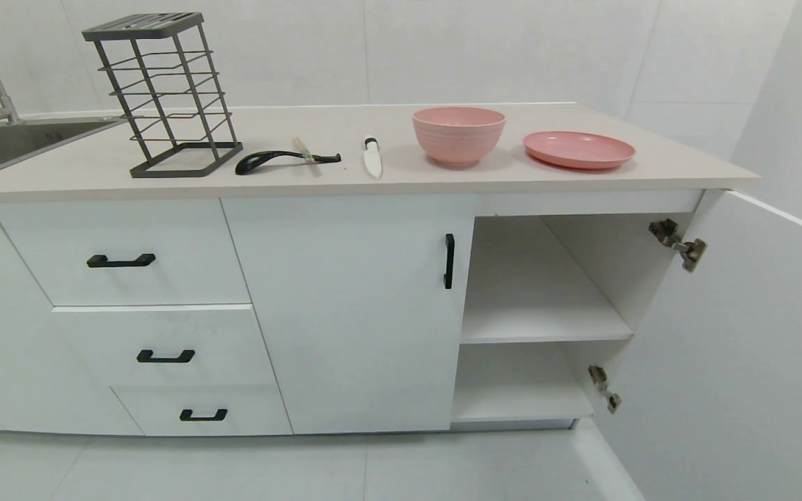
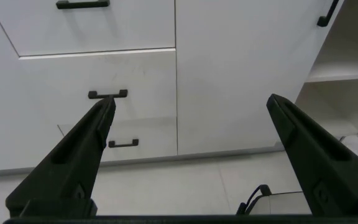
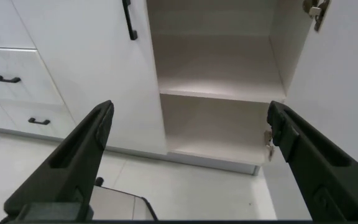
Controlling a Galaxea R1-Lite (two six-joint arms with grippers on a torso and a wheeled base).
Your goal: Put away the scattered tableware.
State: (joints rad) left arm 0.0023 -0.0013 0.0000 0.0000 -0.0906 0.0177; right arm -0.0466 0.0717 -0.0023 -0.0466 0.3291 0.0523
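1. Pink bowl (image 1: pixel 458 134) and plate (image 1: pixel 578 149) rest on the counter (image 1: pixel 679 170).
2. My left gripper (image 2: pixel 191 102) and right gripper (image 3: pixel 190 109) hang spread, empty.
3. Likely the start: I must reach up, then shelve into the open cabinet (image 1: pixel 540 313).

Sink (image 1: pixel 4 142) and faucet (image 1: pixel 1 110) — cut off at head view's edge.

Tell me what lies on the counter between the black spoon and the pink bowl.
In the head view, a white knife lies alone between the black spoon and the pink bowl.
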